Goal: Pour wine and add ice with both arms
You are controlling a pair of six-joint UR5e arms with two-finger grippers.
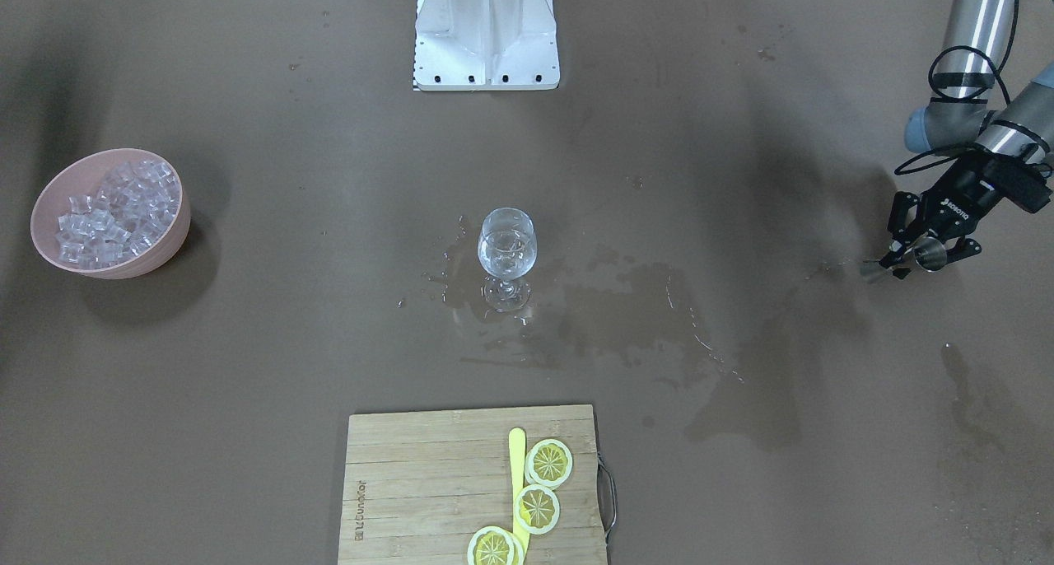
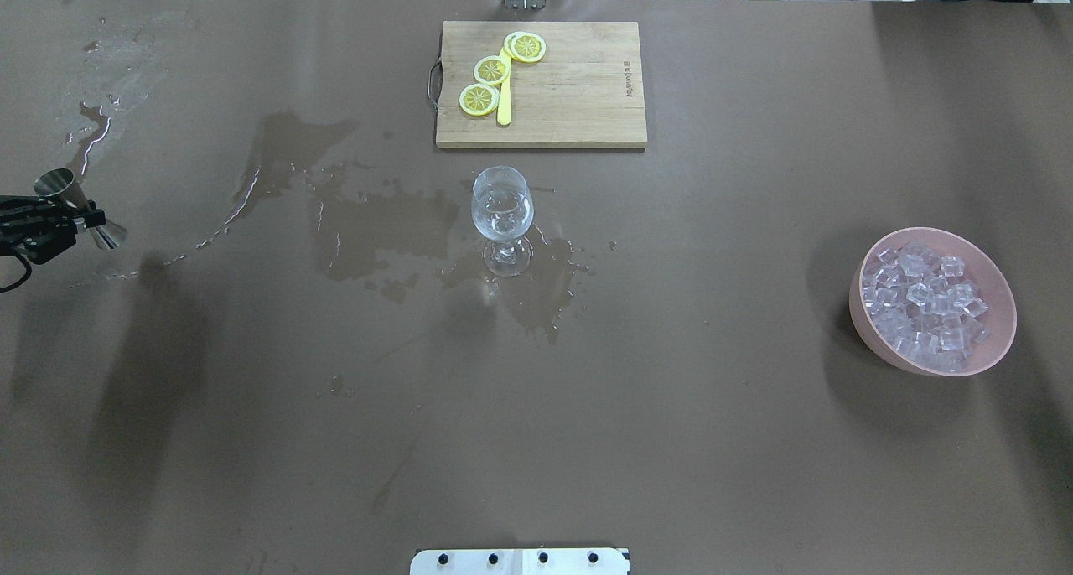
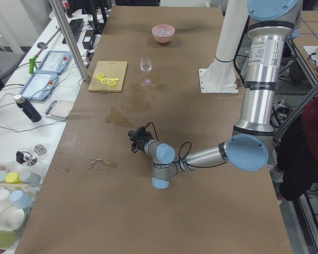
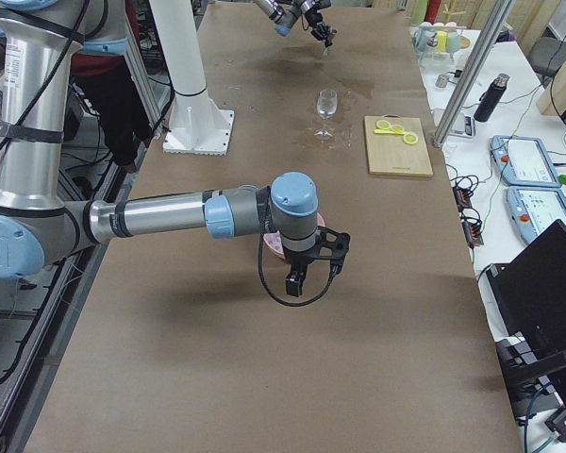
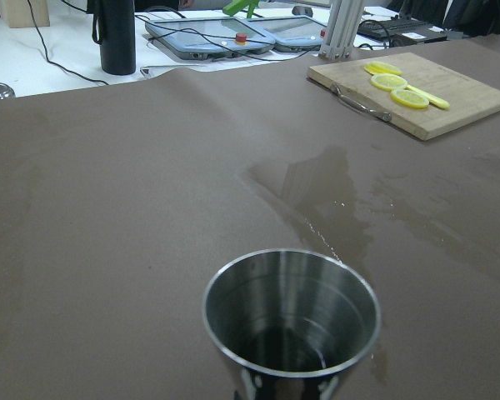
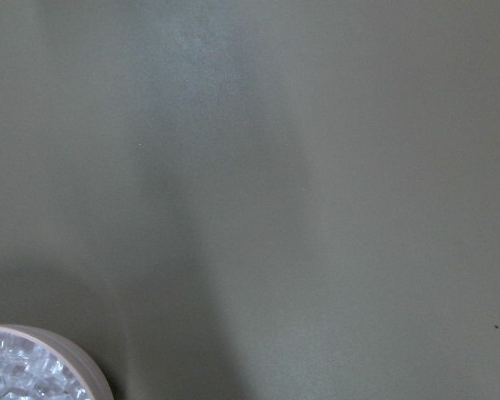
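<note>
From the overhead view, the left gripper [image 2: 63,219] clamps a steel jigger [image 2: 80,209] (nearly empty) far at nine o'clock of the wine glass [image 2: 502,216], while the ice bowl [image 2: 933,301] sits toward four o'clock, nearer the right gripper [image 4: 311,269], which is open.

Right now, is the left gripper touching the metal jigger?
Touching. In the overhead view the left gripper has its jaws closed on the waist of the jigger; the front-facing view shows the same hold, gripper on jigger.

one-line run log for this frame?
left gripper: shut on jigger | right gripper: open | wine glass: liquid in, upright | ice: in bowl
</note>
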